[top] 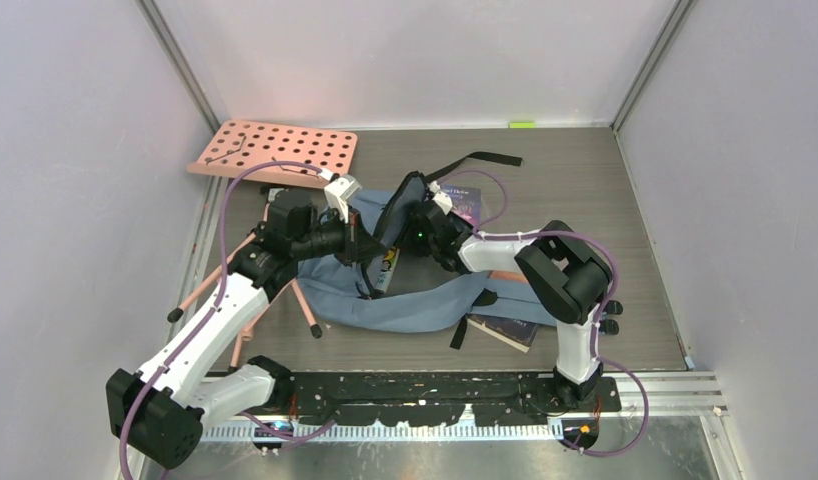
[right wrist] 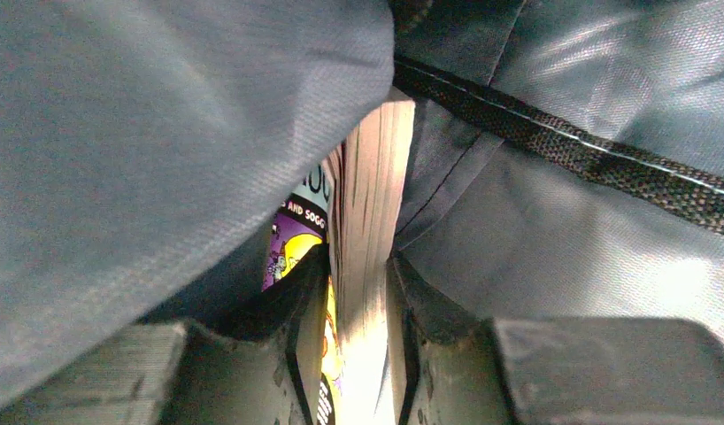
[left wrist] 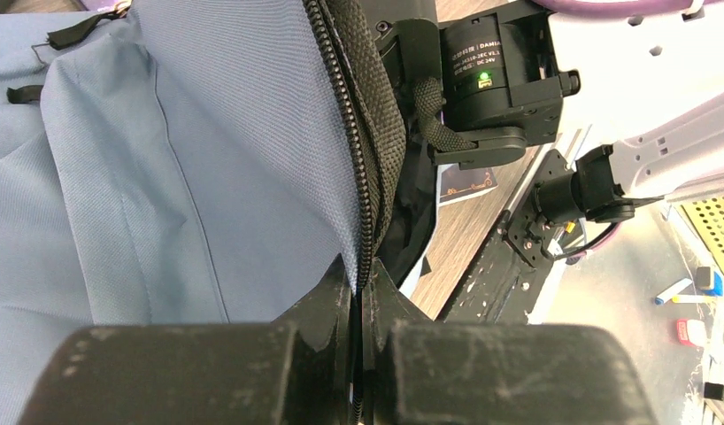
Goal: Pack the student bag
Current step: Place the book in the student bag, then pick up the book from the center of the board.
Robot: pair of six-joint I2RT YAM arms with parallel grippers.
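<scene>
The student bag [top: 425, 305] lies in the middle of the table [top: 605, 180], between my two arms. My left gripper [left wrist: 358, 288] is fully closed. It pinches the zipper edge [left wrist: 348, 124] of the bag's opening and holds it up. My right gripper [right wrist: 357, 279] is inside the bag. Its jaws stand partly apart and press on both sides of a book [right wrist: 373, 168], whose page edges face the camera. A second book [top: 505, 328] lies on the table, partly under the bag.
</scene>
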